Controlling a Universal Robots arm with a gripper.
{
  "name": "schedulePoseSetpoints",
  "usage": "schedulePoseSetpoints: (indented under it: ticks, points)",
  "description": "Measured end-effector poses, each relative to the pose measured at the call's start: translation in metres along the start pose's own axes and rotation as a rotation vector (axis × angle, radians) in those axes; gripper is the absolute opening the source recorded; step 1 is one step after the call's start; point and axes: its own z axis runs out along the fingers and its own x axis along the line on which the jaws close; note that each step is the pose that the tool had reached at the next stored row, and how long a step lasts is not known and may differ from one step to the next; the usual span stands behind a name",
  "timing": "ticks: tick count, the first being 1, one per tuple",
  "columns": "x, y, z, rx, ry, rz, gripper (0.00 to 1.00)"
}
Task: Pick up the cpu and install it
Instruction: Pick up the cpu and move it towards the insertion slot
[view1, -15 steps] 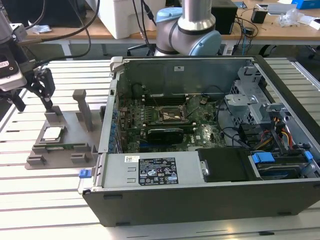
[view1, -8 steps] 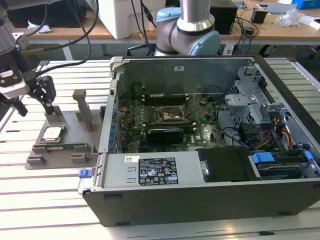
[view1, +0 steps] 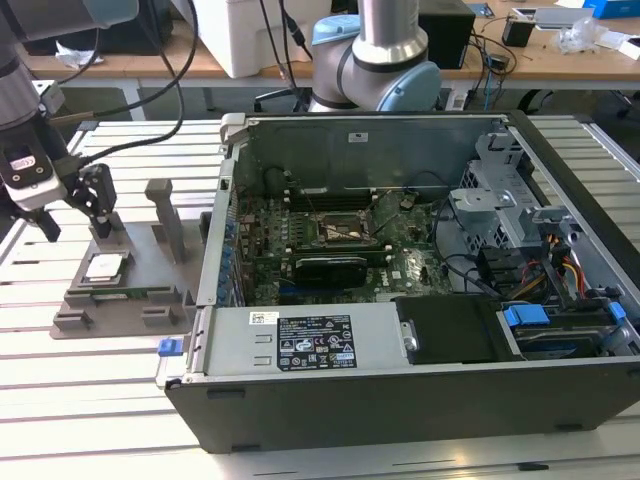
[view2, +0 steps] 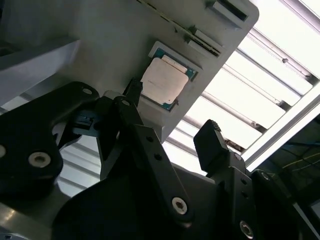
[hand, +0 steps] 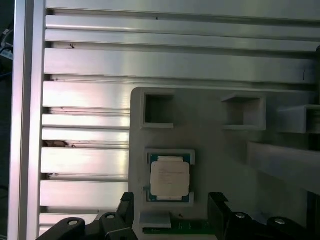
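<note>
One cpu (hand: 170, 176) near one tool (view1: 78, 228)

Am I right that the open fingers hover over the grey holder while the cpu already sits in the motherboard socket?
No. The first wrist view shows the cpu lying in a recess of the grey holder, not in the socket; the gripper hovers over it, fingers open.
</note>
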Motion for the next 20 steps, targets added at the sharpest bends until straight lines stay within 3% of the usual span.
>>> schedulePoseSetpoints:
  ticks: [4,8,20]
  points:
    - [-0.001,0.0011,0.0102,0.0008,-0.0001,-0.001,0.69]
    - [-0.0043,0.0038,0.0234,0.0098,0.0003,-0.025,0.69]
    - [-0.0036,0.0042,0.0538,0.009,0.0007,-0.062,0.69]
